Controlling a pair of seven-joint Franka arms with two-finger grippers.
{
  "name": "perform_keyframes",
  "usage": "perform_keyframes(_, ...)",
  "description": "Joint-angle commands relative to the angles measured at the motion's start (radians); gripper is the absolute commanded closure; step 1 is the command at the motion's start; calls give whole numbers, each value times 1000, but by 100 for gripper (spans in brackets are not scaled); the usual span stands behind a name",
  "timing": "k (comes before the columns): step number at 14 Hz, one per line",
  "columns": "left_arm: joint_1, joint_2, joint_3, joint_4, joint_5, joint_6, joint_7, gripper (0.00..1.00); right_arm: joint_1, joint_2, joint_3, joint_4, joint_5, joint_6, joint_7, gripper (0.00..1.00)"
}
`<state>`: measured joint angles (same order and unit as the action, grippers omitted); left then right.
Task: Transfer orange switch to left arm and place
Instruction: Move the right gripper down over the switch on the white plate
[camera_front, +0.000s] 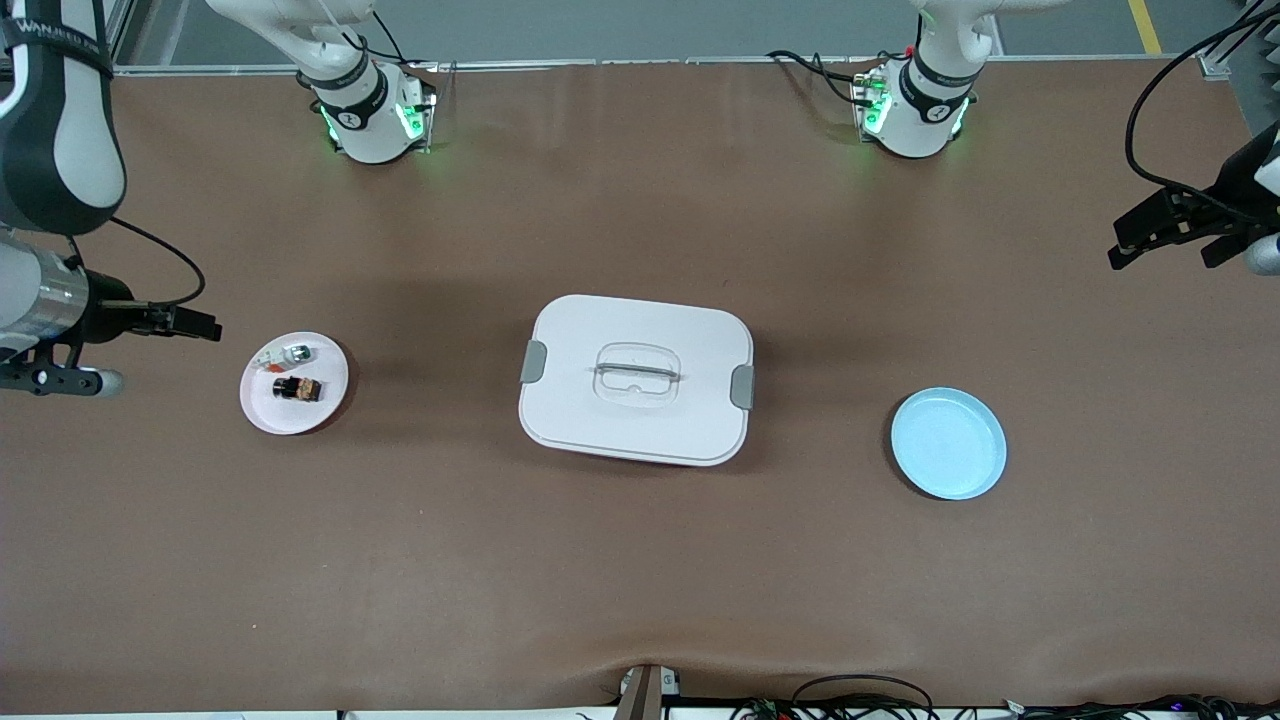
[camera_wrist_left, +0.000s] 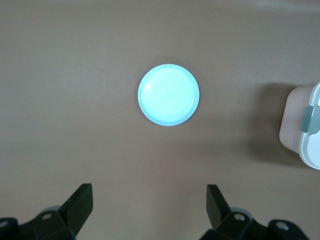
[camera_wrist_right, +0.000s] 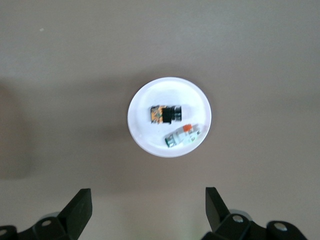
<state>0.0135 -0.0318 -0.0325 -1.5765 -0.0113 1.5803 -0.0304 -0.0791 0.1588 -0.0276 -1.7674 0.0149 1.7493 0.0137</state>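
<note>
Switch (camera_front: 298, 388): black-orange cylinder on round white plate (camera_front: 262, 405); box (camera_front: 636, 378) rounded-rectangular.

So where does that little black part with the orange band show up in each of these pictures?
Front view: the orange switch lies on the white plate toward the right arm's end, beside a white-and-silver part.
Left wrist view: not in it.
Right wrist view: mid-picture, on the same plate.
Shared landmark: the white plate.

Front cam: high, sees whole tabletop (camera_front: 640, 600). Wrist cams look straight down: left shares blue plate (camera_wrist_left: 168, 94), right shares white plate (camera_wrist_right: 145, 135).
</note>
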Motion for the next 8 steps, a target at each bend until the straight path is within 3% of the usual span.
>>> perform_keyframes(1,-1,9,-3,24,5,-20,-9,0,-36,-18,11,-134,-1,158,5,0)
perform_keyframes(8,-3,9,-3,24,5,-22,-9,0,-51,30,11,-322,2,502,3,0)
